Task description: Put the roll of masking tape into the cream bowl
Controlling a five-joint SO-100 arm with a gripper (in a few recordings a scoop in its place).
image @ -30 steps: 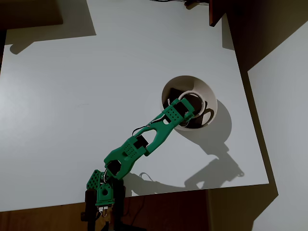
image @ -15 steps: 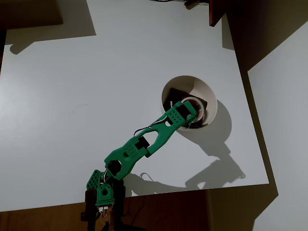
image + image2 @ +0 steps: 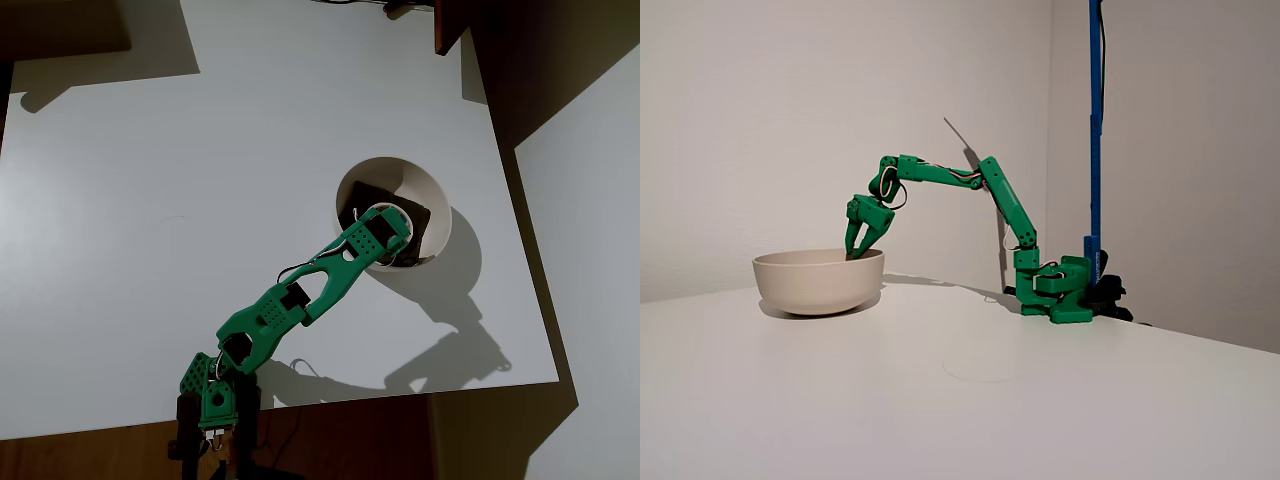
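The cream bowl (image 3: 427, 192) sits right of centre on the white table and has a dark patch inside; in the fixed view the bowl (image 3: 815, 285) stands at the left. My green gripper (image 3: 397, 236) hangs over the bowl's near side, fingers pointing down. In the fixed view the gripper (image 3: 859, 251) dips just behind the bowl's rim. A thin cream arc of the roll of masking tape (image 3: 396, 211) shows at the gripper's far edge, lying in the bowl; the rest is hidden under the gripper.
The arm's base (image 3: 215, 400) stands at the table's front edge. A dark brown block (image 3: 450, 25) overhangs the far right corner. The table's right edge (image 3: 520, 260) runs close past the bowl. A blue pole (image 3: 1095, 130) rises behind the base.
The gripper has barely moved over the bowl with the tape; the ring, plainly visible earlier, now mostly hides beneath the gripper.
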